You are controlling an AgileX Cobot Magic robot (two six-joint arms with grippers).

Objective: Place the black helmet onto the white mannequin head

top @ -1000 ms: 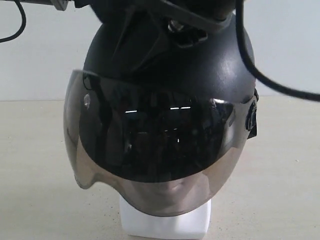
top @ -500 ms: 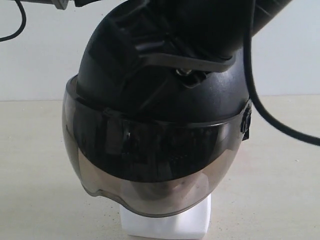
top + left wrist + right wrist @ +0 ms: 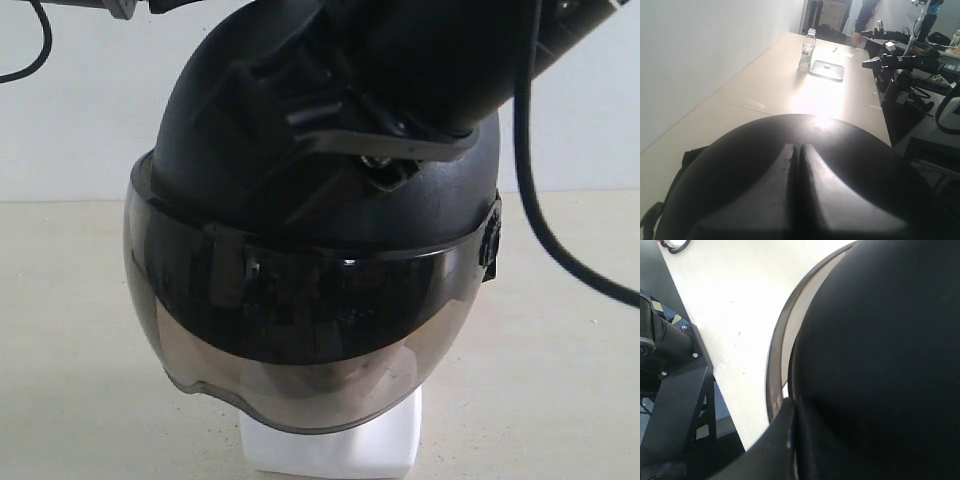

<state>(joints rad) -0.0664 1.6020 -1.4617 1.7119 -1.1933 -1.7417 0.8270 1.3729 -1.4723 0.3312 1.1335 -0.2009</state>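
One helmet (image 3: 300, 310), one mannequin head (image 3: 330, 452), probably one bottle (image 3: 808, 49).

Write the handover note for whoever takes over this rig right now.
Left end effector: shut, at the helmet's crown.
Right end effector: close against the helmet; open or shut can't be told.
Helmet is down over the head, with the visor across the face; only the white neck base shows below.
Done: helmet on the head.
To do: check it sits level, then lift both arms clear.
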